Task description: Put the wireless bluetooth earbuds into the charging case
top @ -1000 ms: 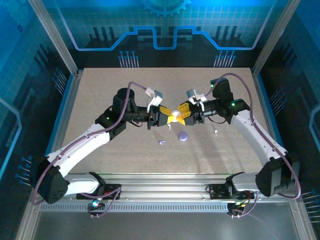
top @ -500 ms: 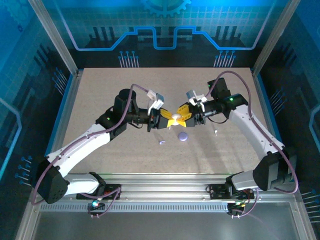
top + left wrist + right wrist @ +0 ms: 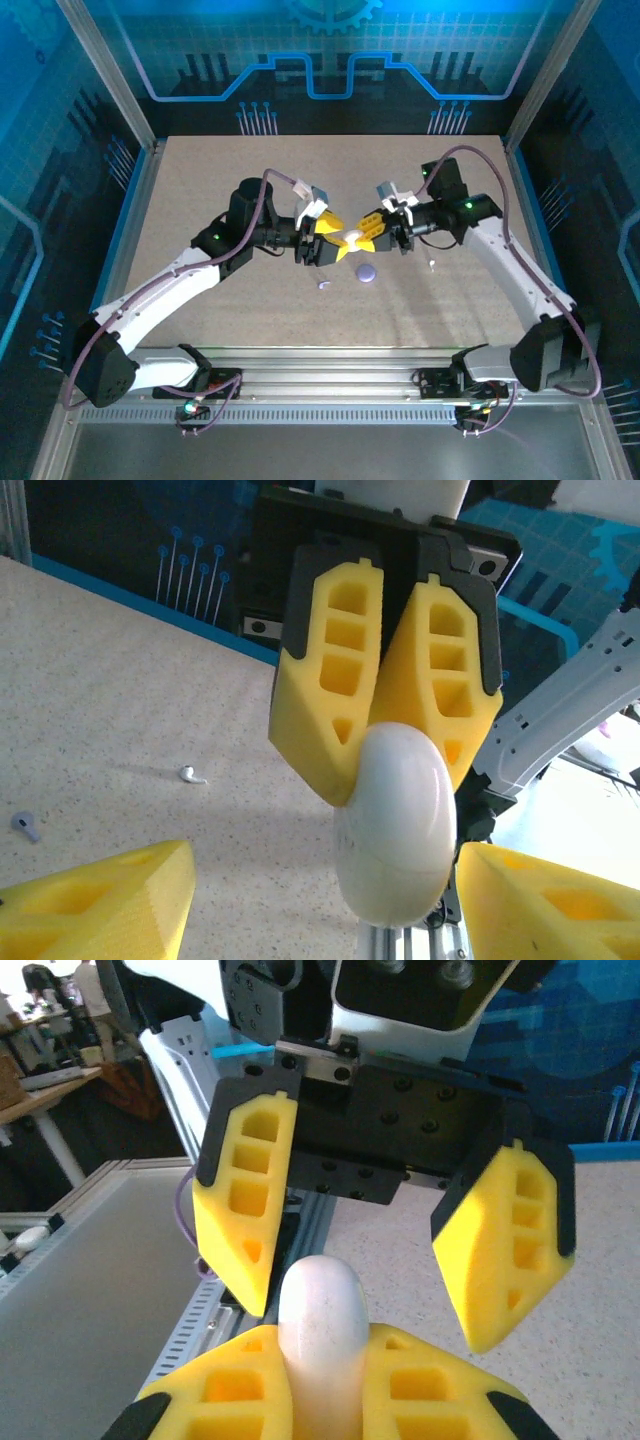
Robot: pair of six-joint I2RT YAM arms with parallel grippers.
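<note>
In the top view, the right gripper point(image 3: 364, 232) and the left gripper point(image 3: 333, 228) meet nose to nose above the table point(image 3: 200, 190), with the white case shell point(image 3: 350, 241) between them. I judge this to be a hand-over, or an attempt to open the case in the air so that the earbuds can go in. The lavender disc point(image 3: 367, 272) lies on the table just nearer the arm bases than the shell. A lavender earbud point(image 3: 323, 285) lies to the shell's near left, and a white earbud point(image 3: 431, 263) well apart to its right; neither is inserted yet.

In the left wrist view, the right gripper's fingers point(image 3: 340, 680) are clamped on one end of the shell, which sticks out from them. The left gripper's own fingers point(image 3: 110, 900) stand wide, one on each side of the shell, not touching it. Both earbuds lie on the table to the left of the shell.

In the right wrist view, the right gripper's own fingers point(image 3: 240, 1390) pinch the shell. The left fingers point(image 3: 245, 1200) are spread wide beside its free end. Nothing stands between them, though the smooth round shell could slip.
</note>
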